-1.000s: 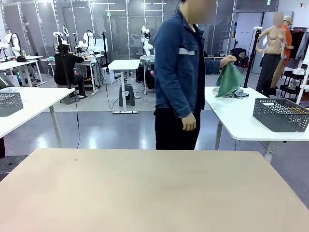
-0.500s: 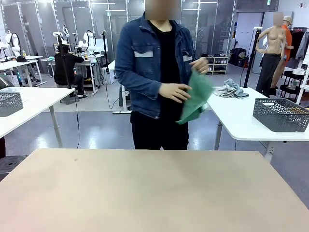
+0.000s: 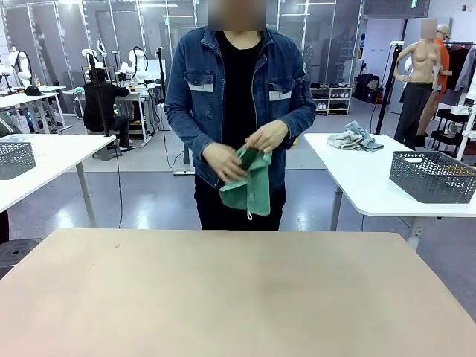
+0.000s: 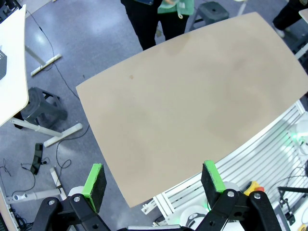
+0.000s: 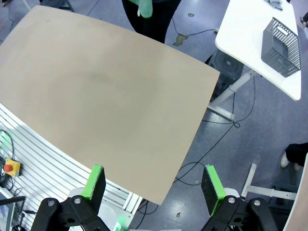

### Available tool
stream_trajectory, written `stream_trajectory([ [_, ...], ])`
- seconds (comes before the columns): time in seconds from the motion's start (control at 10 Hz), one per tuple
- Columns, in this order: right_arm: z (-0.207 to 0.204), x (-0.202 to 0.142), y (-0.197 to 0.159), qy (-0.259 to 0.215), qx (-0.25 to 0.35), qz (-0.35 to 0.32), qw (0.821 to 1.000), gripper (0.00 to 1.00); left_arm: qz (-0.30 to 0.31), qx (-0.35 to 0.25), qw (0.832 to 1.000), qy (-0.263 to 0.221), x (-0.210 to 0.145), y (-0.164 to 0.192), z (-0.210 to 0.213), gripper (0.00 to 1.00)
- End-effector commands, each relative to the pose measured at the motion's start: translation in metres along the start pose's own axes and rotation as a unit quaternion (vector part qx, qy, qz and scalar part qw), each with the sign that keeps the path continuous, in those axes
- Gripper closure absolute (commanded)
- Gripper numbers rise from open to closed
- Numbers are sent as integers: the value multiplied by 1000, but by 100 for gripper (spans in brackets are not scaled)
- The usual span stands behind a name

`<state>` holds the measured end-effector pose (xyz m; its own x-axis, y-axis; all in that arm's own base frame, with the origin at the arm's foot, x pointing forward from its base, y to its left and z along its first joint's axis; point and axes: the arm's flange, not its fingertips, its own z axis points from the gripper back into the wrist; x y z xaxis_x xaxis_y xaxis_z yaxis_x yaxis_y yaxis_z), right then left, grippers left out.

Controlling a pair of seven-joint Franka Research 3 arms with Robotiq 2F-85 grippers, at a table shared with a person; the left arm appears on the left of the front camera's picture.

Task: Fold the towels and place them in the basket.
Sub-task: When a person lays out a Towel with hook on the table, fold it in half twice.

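My left gripper (image 4: 153, 177) hangs high above the tan table (image 4: 192, 110), jaws spread wide and nothing between the green pads. My right gripper (image 5: 153, 180) is the same, released and empty over the table's other side. A second ago the person (image 3: 238, 89) stood side-on, reaching to the white side table (image 3: 357, 178) and lifting a mint-green towel (image 3: 249, 186) from beside the grey cloths (image 3: 357, 138). Half a second ago they were turning back with it hanging open. Now they face me squarely at the far edge of my table. The towel is gathered in front of the waist, both hands holding its upper part and the rest hanging below, clear of the tabletop. The grey cloths have stayed on the side table. The basket (image 3: 433, 176) sits where it did, near that table's right end, well apart from the towel.
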<state>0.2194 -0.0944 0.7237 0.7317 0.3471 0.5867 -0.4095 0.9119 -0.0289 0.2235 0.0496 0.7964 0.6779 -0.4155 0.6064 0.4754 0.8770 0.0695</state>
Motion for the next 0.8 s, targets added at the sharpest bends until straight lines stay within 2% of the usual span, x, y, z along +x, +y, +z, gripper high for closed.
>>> stream_trajectory([
  [0.0,1,0,0,-1,-1,0,1000,0,-2,-1,1000,-1,1,-1,0,0],
  [0.7,1,0,0,-1,-1,0,1000,0,-2,-1,1000,-1,1,-1,0,0],
])
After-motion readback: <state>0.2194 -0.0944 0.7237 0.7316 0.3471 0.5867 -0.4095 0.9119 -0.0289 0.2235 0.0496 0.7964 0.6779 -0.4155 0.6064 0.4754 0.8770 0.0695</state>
